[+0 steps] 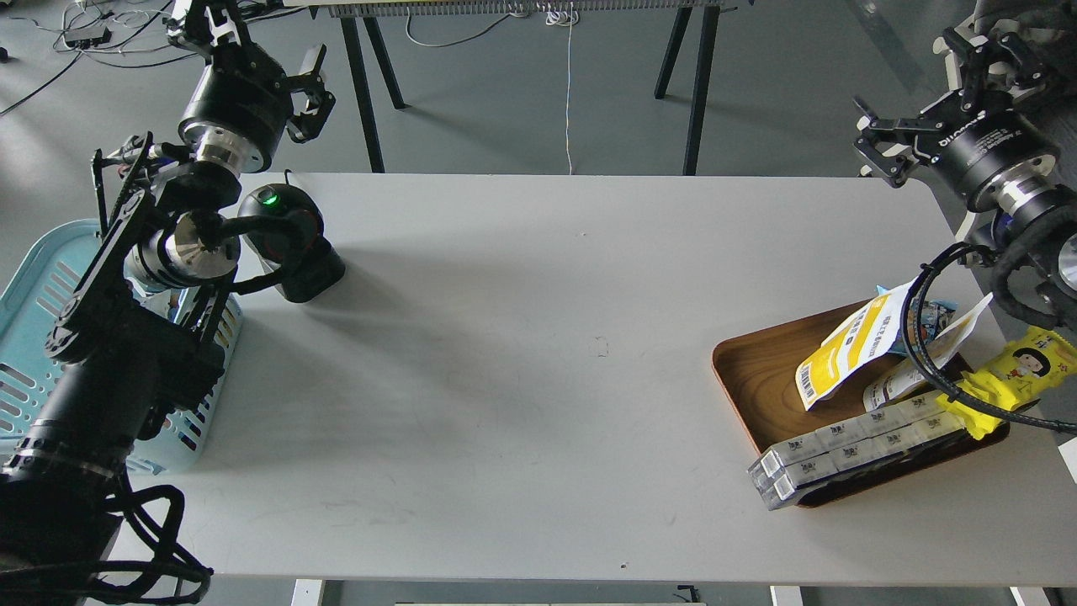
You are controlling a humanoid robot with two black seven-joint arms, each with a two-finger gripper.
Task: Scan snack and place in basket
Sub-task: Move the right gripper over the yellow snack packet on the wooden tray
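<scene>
The snack (pixel 844 352), a flat pouch that is white above and yellow below with a black barcode, leans tilted in the brown wooden tray (pixel 757 370) at the table's right. My right gripper (pixel 868 135) hangs open and empty well above the tray, beyond the table's far right edge. The light blue slotted basket (pixel 38 278) stands at the left edge, largely hidden behind my left arm. My left gripper (pixel 317 86) is raised past the far left of the table, open with nothing in it.
A black scanner (pixel 293 244) with a green light stands on the table beside the basket. The tray also holds a bright yellow cartoon packet (pixel 1022 370), a small blue packet (pixel 930 318), a white packet and long clear boxes (pixel 841 454) overhanging its front rim.
</scene>
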